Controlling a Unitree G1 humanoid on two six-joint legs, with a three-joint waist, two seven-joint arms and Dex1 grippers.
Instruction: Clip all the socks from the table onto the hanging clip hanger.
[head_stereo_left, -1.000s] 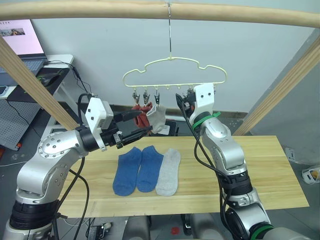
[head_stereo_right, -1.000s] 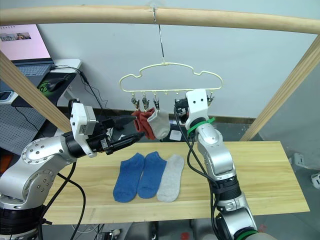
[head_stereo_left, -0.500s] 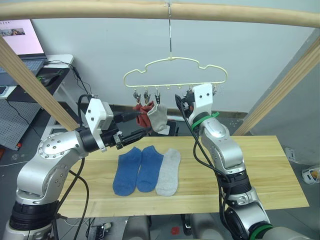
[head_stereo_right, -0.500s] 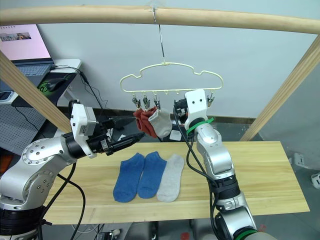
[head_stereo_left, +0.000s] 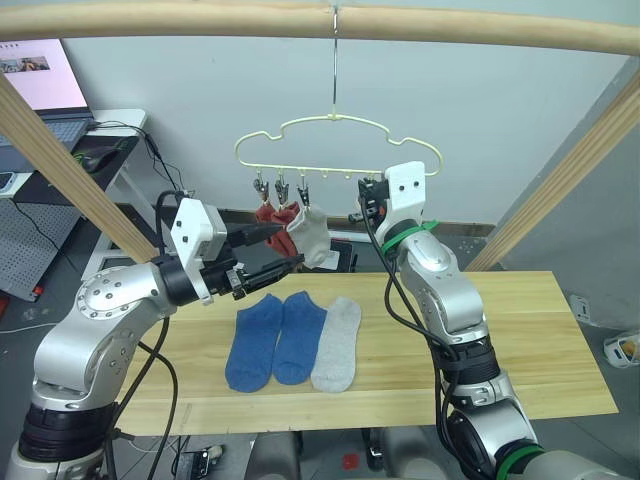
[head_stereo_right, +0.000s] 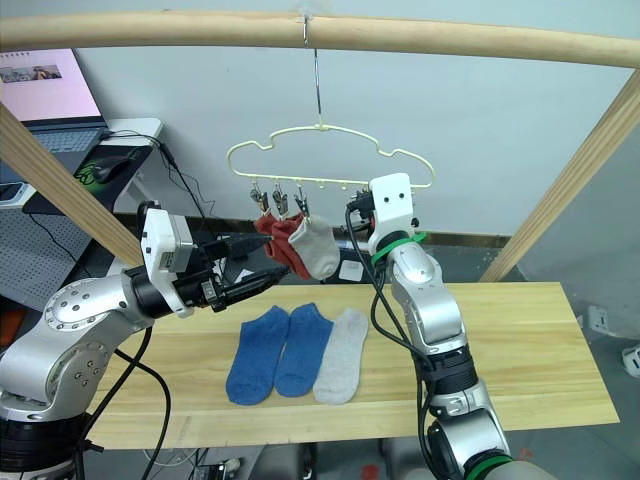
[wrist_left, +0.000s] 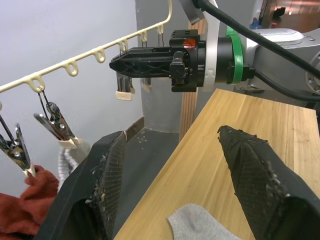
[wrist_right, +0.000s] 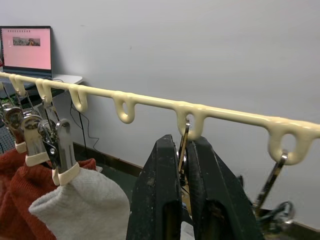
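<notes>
Clip hanger (head_stereo_left: 330, 150) carrying two red socks (head_stereo_left: 270, 214) and one grey sock (head_stereo_left: 310, 232), right gripper (wrist_right: 184, 172) pinching a clip (wrist_right: 183, 145), left gripper (wrist_left: 175, 190) wide apart, three socks (head_stereo_left: 295, 340) on table (head_stereo_left: 540, 340)

left tool (head_stereo_left: 282, 250): spread wide, raised | right tool (wrist_right: 182, 192): closed, raised

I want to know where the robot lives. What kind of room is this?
Probably a lab or workshop, not a home: a laptop on a cable-strewn desk, and a bare wooden pole rigged over a plank table.
</notes>
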